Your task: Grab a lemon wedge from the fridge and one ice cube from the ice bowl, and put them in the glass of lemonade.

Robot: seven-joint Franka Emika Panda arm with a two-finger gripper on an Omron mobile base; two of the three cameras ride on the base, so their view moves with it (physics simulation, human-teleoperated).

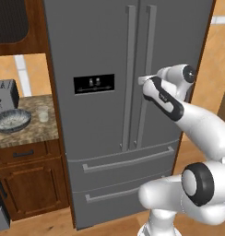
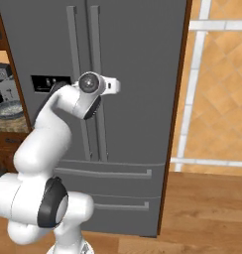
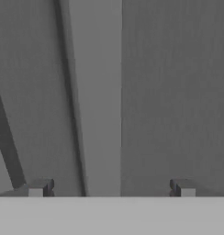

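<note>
The fridge (image 1: 100, 138) (image 2: 138, 59) stands with both doors shut, so the lemon wedge is hidden. My gripper (image 1: 143, 80) (image 2: 115, 85) is at mid-height in front of the right door's long handle (image 1: 149, 55). In the hand view that handle (image 3: 98, 92) runs up between my spread fingertips (image 3: 36, 188); the gripper (image 3: 110, 188) is open and holds nothing. On the counter to the left, the ice bowl (image 1: 12, 120) (image 2: 8, 109) sits with the glass of lemonade (image 1: 43, 114) just right of it.
A silver toaster (image 1: 6, 94) stands behind the bowl on the granite counter (image 1: 31, 136), above wooden cabinets (image 1: 31, 184). A wooden cabinet with a dark door panel hangs at the upper left. Bare wooden floor (image 2: 212, 208) lies right of the fridge.
</note>
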